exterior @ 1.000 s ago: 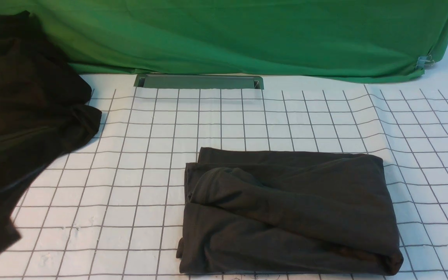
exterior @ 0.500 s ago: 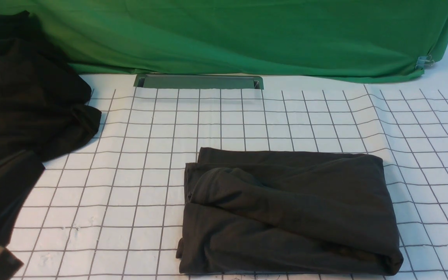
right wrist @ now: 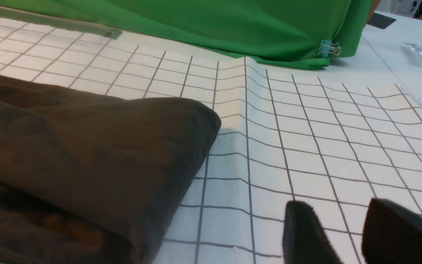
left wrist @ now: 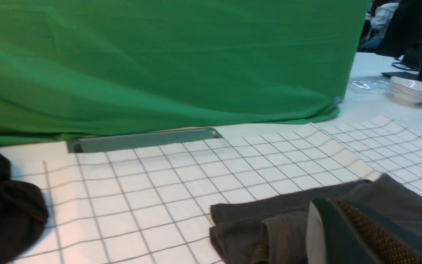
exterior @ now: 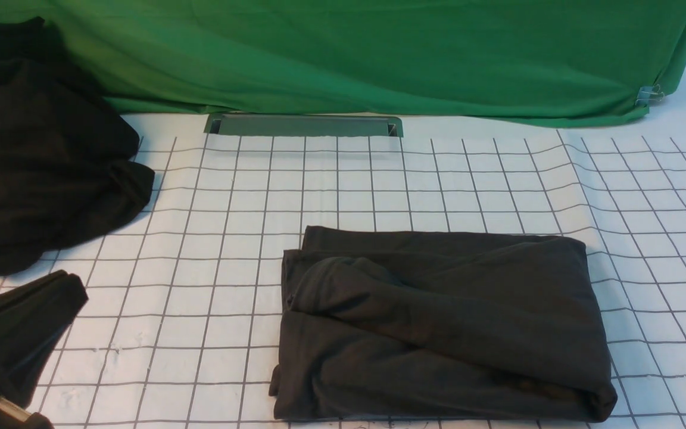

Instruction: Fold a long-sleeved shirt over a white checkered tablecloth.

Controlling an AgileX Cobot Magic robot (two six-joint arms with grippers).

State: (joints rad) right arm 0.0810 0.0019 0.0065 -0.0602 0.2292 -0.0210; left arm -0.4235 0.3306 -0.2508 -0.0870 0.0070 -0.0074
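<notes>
The long-sleeved shirt [exterior: 444, 322] lies folded into a dark charcoal rectangle on the white checkered tablecloth [exterior: 230, 196], near its front edge. Its logo and neck label are hidden. My left gripper [exterior: 69, 289] is at the near left, well apart from the shirt, its black fingers shut with nothing between them. In the left wrist view the left gripper [left wrist: 328, 205] shows pressed together, with the shirt [left wrist: 255, 227] beyond it. My right gripper [right wrist: 337, 205] hovers open over bare tablecloth [right wrist: 306, 139], just right of the shirt's folded edge [right wrist: 86, 154]. It is out of the front view.
A heap of black cloth [exterior: 39, 155] lies at the far left, partly on the tablecloth. A green draped cloth [exterior: 379, 53] closes the back, held by a clip [exterior: 649, 94], with a grey metal channel [exterior: 304, 125] at its foot. White bowls [left wrist: 410, 90] are stacked beyond the right side.
My left gripper has drawn back from the black heap toward the near left corner, still shut. The folded shirt has not moved.
</notes>
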